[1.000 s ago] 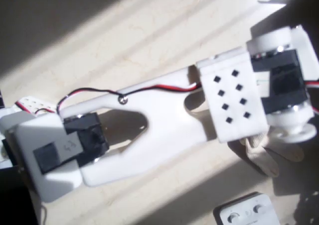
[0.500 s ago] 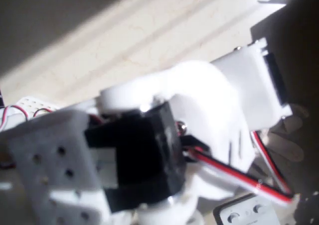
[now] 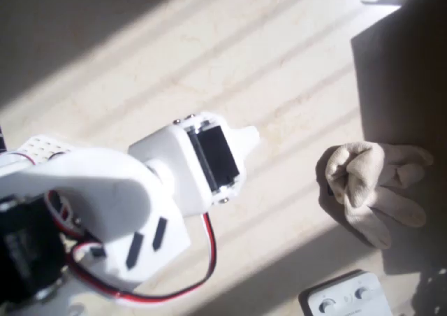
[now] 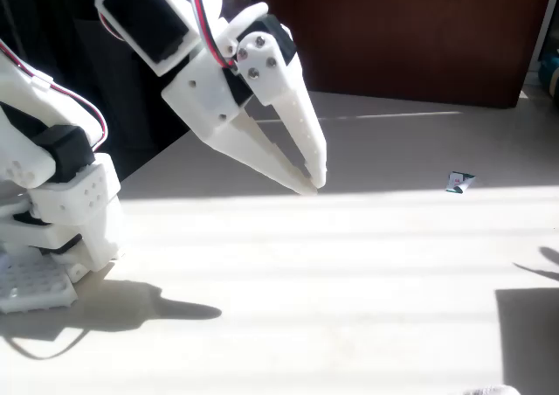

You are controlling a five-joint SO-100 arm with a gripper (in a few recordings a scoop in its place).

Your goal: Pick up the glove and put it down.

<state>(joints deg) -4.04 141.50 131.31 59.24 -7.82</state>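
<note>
My jaws (image 4: 310,183) hang above the desk (image 4: 349,264) in the fixed view, tips pointing down and to the right, and they hold nothing. The two fingers (image 4: 288,120) meet at their tips with only a thin slit between them higher up, so I read them as closed together on air. My arm (image 4: 61,168) rises from its base at the left of that view, red and black wires running along it, and its shadow lies on the sunlit desk below.

In the overhead view my jaws' pale tip (image 3: 249,135) pokes out to the right of my wrist motor (image 3: 215,156), over a bright stripe of the desk (image 3: 209,64). The glove (image 3: 370,187) lies well apart from it, off to the right and a little lower in that picture, flat on the desk. It is crumpled at its left end, with pale fingers trailing right and down, half in sun and half in the dark shadow that covers the right edge. Nothing of mine touches it.

A white box (image 3: 346,298) with round knobs sits at the bottom edge, below the glove. In the fixed view a small green-and-white card (image 4: 458,182) stands on the desk, right of my jaws and apart from them.
</note>
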